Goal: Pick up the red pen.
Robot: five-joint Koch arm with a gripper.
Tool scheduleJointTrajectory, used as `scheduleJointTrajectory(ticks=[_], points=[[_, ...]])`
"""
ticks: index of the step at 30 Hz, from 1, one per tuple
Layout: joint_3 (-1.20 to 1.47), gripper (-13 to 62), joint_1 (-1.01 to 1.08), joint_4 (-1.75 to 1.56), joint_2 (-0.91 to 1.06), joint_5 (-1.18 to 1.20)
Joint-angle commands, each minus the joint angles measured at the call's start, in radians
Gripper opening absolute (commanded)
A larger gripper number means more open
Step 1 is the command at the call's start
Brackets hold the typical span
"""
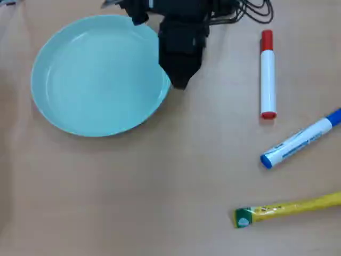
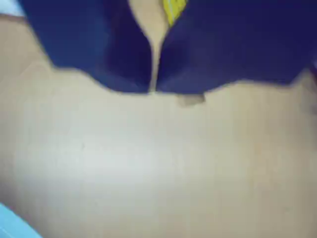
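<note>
The overhead view looks straight down on the table [image 1: 133, 202] from well above, the arm at the frame's top. The wrist view sits low and close behind the gripper [image 2: 153, 88] (blurred), facing the tabletop. Both share the plate [image 1: 96, 74], its rim at the wrist frame's lower left.

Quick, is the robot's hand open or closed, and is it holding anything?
Hand: closed and empty, its two jaws meeting at the tips in the wrist view; the red pen lies apart on the table.
</note>
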Motion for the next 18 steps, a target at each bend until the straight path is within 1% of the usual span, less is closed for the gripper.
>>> scheduleJointTrajectory(ticks=[1, 18], points=[[-0.057, -6.5, -0.021, -0.040, -0.018, 0.012], [-0.057, -6.5, -0.021, -0.032, -0.017, 0.005]])
